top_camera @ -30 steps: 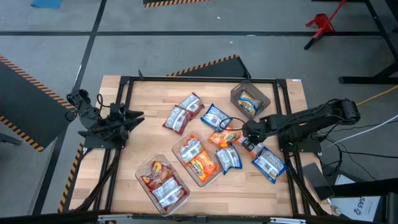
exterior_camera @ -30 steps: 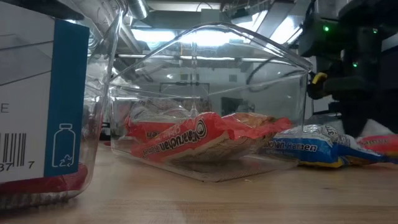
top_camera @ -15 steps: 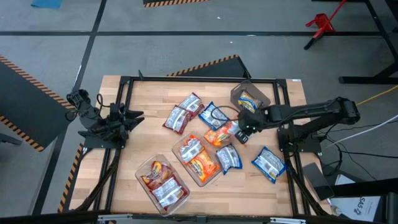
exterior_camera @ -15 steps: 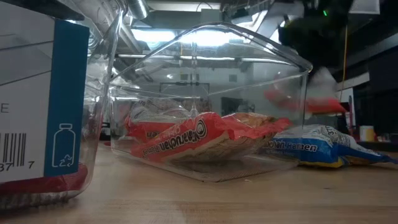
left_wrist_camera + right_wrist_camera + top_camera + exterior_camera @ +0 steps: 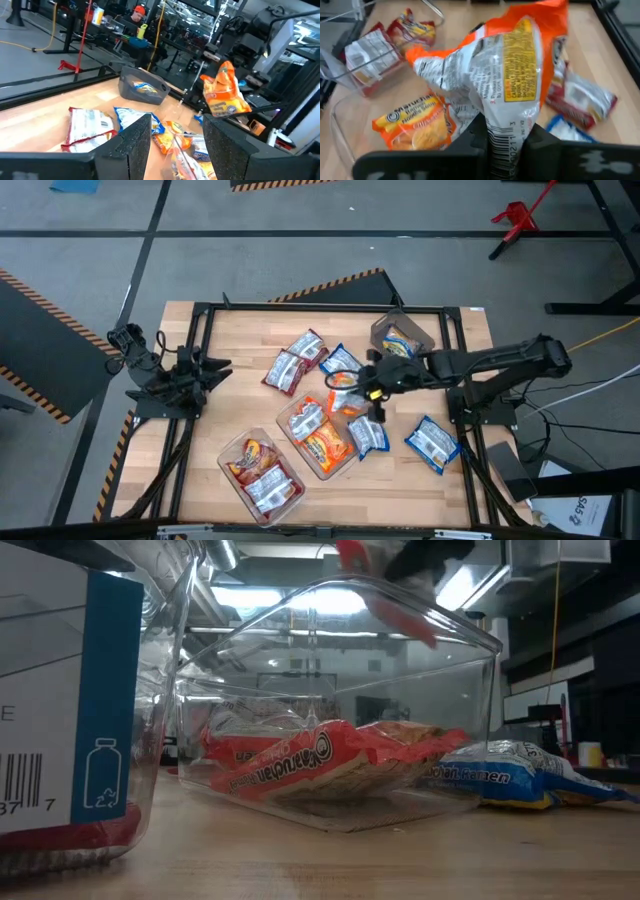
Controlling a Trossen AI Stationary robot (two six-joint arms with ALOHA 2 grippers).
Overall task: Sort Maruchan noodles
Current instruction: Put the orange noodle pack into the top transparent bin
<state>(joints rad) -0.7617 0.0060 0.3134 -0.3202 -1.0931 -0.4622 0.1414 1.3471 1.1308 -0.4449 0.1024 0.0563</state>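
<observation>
The wooden table (image 5: 230, 330) carries 2 clear tubs (image 5: 262, 475), a grey tub (image 5: 403, 340) (far right corner) and loose noodle packets (image 5: 432, 443).

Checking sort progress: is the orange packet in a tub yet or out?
Out. The right gripper holds the orange packet in the air beside the clear tub, fingers shut on its end.

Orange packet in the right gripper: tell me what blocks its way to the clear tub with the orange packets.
Nothing visible. The right gripper holds the orange packet in the air beside the open-topped clear tub, with no lid or arm between.
</observation>
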